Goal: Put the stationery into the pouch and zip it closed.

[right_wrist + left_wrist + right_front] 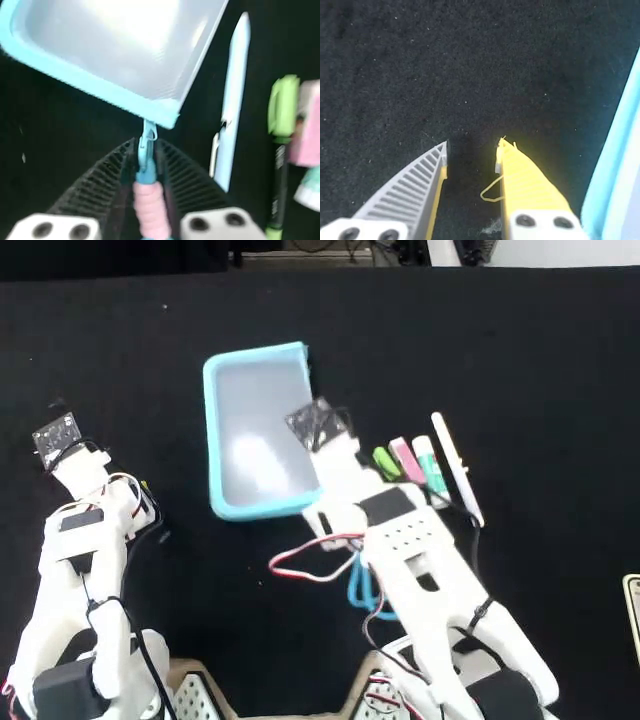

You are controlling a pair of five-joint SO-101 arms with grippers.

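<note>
The light blue pouch [255,430] with a see-through panel lies flat in mid table. My right gripper [318,435] sits at its right edge; in the right wrist view the black fingers [176,165] are shut on the blue zipper pull [146,150] with its pink tag, at a corner of the pouch [125,45]. Beside the pouch lie a green highlighter [387,462], a pink one [407,460], a mint one [430,465] and a pale pen [457,468]. My left gripper [470,147] is open over bare cloth, to the left of the pouch [620,150].
The table is covered in black cloth [520,360]. Blue scissor handles show [362,590] and red-white wires [300,568] hang under the right arm. A pale object [633,615] shows at the table's right edge.
</note>
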